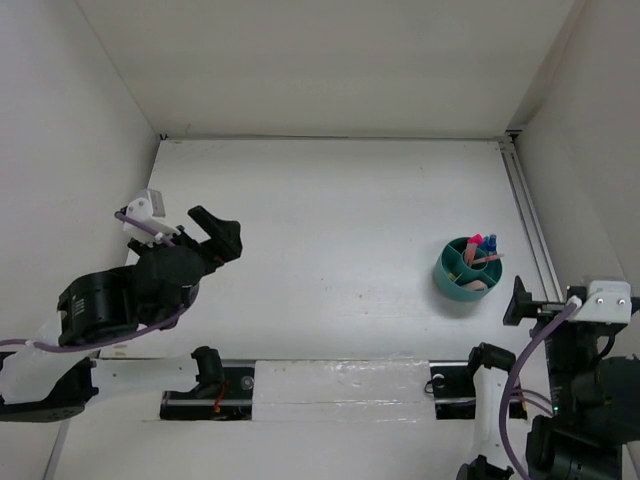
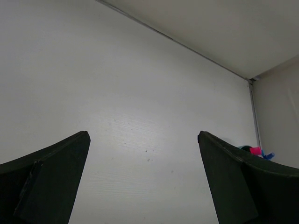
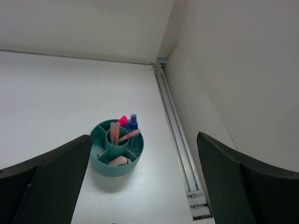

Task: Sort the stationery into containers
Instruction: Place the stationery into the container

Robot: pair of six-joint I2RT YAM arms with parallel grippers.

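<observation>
The teal container stands on the right of the white table and is divided into compartments. Thin pink-orange pens stand in its centre well. A pink-capped highlighter and a clear blue-capped bottle stand in a rear compartment. A pinkish stapler lies in a front one. My right gripper hangs open and empty above the near right of the container. My left gripper is open and empty over the table's left side, far from the container. From the left wrist, only pink and blue tips peek over one finger.
White walls enclose the table on three sides. An aluminium rail runs along the right wall, close beside the container. The arms' mounting rail lies along the near edge.
</observation>
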